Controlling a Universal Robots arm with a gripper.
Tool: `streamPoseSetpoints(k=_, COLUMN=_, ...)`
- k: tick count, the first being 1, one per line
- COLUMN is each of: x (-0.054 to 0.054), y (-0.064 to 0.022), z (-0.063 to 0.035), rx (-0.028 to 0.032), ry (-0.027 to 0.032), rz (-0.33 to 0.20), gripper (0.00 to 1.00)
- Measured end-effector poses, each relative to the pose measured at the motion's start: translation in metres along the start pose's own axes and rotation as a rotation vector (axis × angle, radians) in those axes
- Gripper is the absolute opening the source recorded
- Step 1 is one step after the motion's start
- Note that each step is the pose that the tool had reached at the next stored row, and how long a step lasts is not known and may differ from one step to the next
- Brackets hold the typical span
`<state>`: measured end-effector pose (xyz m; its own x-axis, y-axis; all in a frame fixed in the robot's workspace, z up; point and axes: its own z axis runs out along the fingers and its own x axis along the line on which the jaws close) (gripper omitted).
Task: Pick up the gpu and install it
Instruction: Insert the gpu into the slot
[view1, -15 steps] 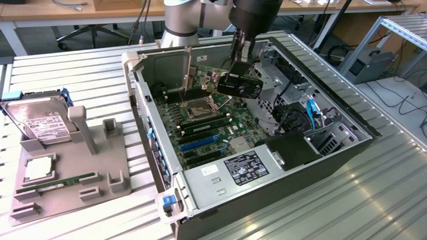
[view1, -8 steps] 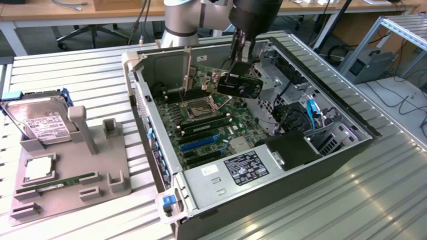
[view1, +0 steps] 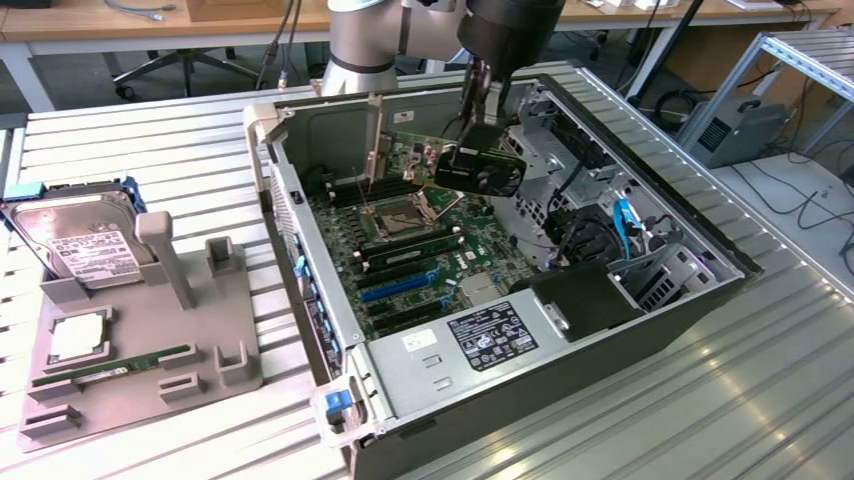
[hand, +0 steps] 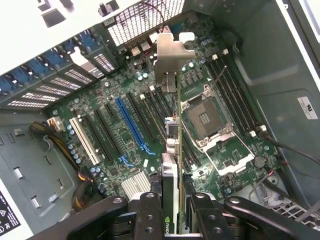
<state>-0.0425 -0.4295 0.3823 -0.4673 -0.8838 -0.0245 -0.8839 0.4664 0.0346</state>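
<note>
Hovering gpu (view1: 461, 165), green board (view1: 411, 152), silver bracket (hand: 167, 57)

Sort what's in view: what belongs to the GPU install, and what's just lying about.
In the job:
gpu, clamped in the gripper
motherboard
computer case

Lying about:
hard drive
memory stick
grey holder they sit on

Open slots (hand: 132, 125) below gpu (view1: 478, 172), cables (hand: 82, 176) aside
</note>
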Motion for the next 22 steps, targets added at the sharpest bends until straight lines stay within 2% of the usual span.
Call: streamPoseSetpoints(k=22, x=0.0000, y=0.0000, z=0.0000, rx=-0.0007, ry=0.0010, rz=-0.027, gripper=0.27)
